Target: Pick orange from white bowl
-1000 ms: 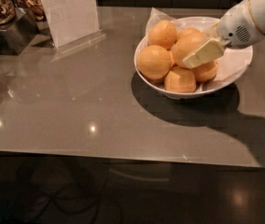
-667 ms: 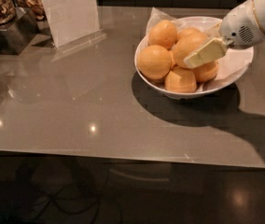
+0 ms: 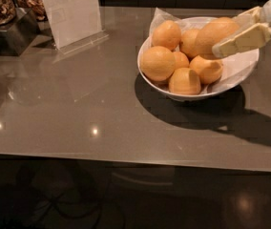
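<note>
Grey tabletop (image 3: pixel 78 118) carries the white bowl (image 3: pixel 183 95), where atop the other oranges (image 3: pixel 158 63), far right, we see the gripper (image 3: pixel 227 35) closed across the orange (image 3: pixel 211 32), which we judge firm, lightish, rollable, best held mid-body.

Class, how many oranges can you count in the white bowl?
6 oranges in the white bowl: back left, front left, centre back, centre, front, front right; the largest orange is above the bowl at back right, gripped by the end effector. Others may hide underneath.
</note>
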### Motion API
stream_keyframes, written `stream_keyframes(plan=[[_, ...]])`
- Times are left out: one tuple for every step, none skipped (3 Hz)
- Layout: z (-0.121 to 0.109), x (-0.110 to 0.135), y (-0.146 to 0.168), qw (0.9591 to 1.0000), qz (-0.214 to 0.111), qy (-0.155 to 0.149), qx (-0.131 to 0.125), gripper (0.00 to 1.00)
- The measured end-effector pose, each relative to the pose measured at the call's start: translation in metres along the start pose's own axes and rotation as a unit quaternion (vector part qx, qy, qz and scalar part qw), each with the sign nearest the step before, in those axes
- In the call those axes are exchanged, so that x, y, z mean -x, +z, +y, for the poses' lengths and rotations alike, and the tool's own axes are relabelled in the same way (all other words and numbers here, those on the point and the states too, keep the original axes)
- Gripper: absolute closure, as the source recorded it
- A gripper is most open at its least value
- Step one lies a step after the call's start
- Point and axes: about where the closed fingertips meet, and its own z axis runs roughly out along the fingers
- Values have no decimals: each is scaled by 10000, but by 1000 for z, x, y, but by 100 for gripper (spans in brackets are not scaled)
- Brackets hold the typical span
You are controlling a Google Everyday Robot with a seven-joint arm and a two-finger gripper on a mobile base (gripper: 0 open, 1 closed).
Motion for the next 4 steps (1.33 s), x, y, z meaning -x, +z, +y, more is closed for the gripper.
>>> stream_keyframes(plan=[[6,4,-19,9997,-212,-12,155,100],[7,6,-20,9996,-235,-29,171,100],[13,3,-22,9999,-135,-54,17,100],[26,-3,-27,9998,17,-58,-173,100]])
